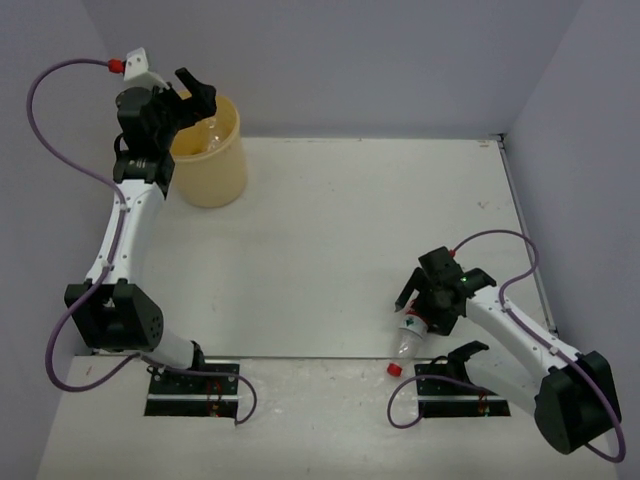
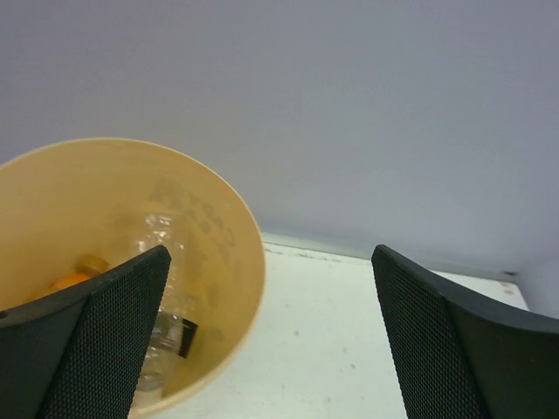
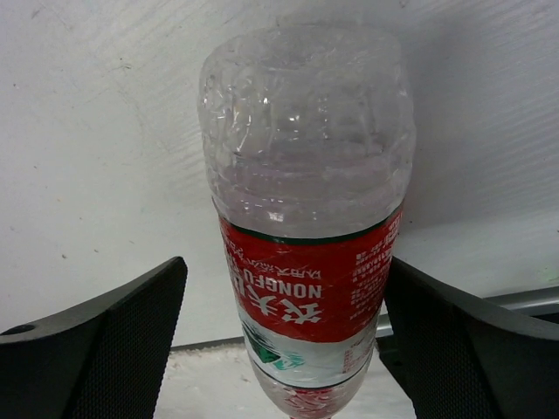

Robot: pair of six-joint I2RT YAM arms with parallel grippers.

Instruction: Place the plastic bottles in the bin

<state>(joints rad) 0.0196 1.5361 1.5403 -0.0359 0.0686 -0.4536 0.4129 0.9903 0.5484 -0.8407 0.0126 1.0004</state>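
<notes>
Now, L gripper (image 1: 198,92) spread wide over bin (image 1: 228,175), R gripper (image 3: 284,266) spread astride red-label bottle (image 3: 306,175) on table (image 1: 350,220)

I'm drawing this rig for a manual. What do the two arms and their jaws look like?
Both the left arm and right arm have white link shells with black joints, and a purple cable looping along each. The jaws are black with mesh-textured inner faces.

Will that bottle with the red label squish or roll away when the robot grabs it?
The red-label bottle looks empty, so probably very light. Its wall is crinkled, so it may dent when squeezed. Round and lying down, it could roll if nudged.
</notes>
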